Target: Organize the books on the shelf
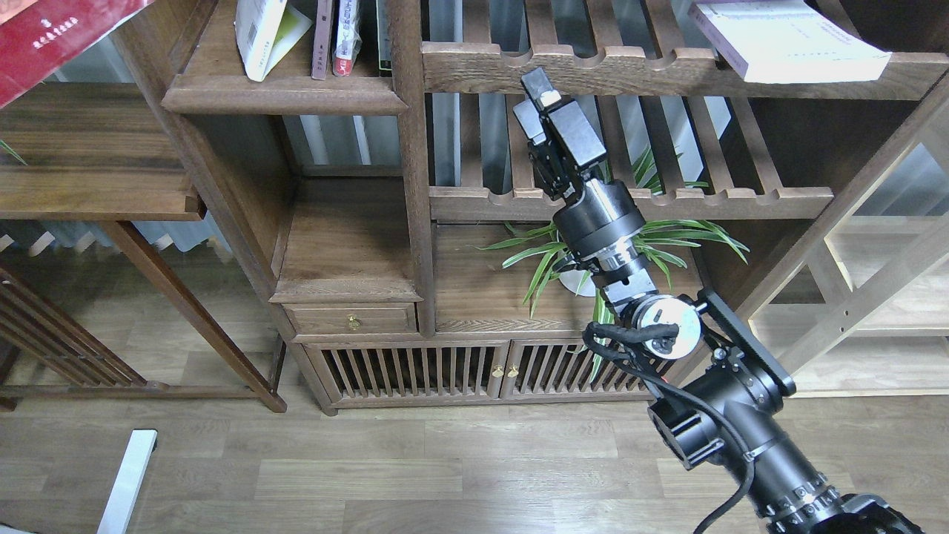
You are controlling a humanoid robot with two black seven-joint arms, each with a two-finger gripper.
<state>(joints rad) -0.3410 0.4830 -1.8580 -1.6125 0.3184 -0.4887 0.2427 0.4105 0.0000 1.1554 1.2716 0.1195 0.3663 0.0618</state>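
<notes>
Right gripper point(535, 96): jaws seemingly pressed together with nothing between them, though viewed nearly end-on and hard to tell for sure; raised in front of the slatted racks point(630, 200), just under the scalloped rail of the upper one. Behind the arm, a green plant point(671, 237) on the cabinet top below the lower rack.

Left gripper out of view; its jaws not to be judged.

Red book point(55, 33) cut off at the top left corner of the view, tilted, out past the left end of the shelf point(285, 93) and apart from it; whatever carried it not visible.

Yellow-green book point(259, 37) standing on the shelf near its left end, leaning, with two thin books point(337, 37) upright toward the right end against the post.

Thick white book point(786, 41) lying flat on the upper rack at its right end, one corner jutting over the front rail.
</notes>
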